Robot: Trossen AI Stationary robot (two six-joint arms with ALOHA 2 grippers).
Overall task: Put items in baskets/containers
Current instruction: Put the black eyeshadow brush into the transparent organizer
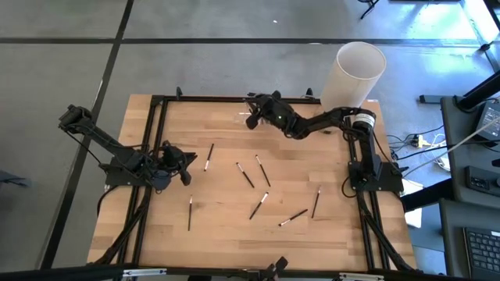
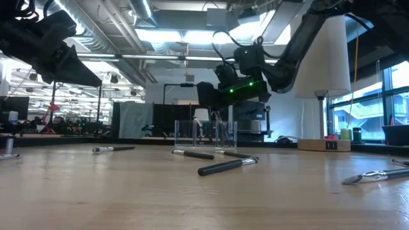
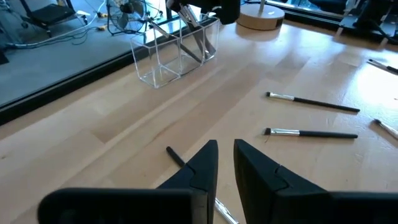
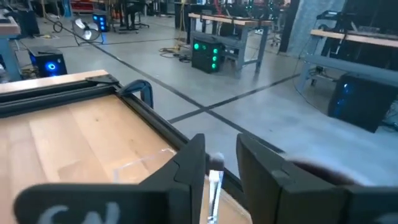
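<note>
Far left of the high view, the left gripper point(image 1: 184, 162) is held well above the left side of the light wooden table point(image 1: 219, 242). Its jaws stand a narrow slot apart with nothing in them. Just right of it lies the nearest thin dark-handled makeup brush point(image 1: 208, 157), long axis running nearly up and down the frame with a slight tilt. In the left wrist view part of a brush handle shows just past the fingertips; I take it for that same brush. This arm is plainly the nearer one for it.

Moving right, six more loose brushes are scattered across the middle and lower right of the table, lying at mixed angles, none touching another.

At upper centre sits the small clear compartmented holder point(image 3: 163, 67), with a few brushes already leaning inside it. The right gripper point(image 1: 253, 112) hangs directly over it, the arm reaching in from the right edge. In the right wrist view a silver-ferruled brush point(image 4: 215, 182) shows at that gripper's tip, long axis roughly upright, pointing down towards the table edge. Whether it is clamped or already let go I cannot tell. I judge the drop turns on that brush being over a compartment and not over the wall or the bare wood beside it.

At upper right stands the tall white cylinder point(image 1: 358, 74), well clear.
</note>
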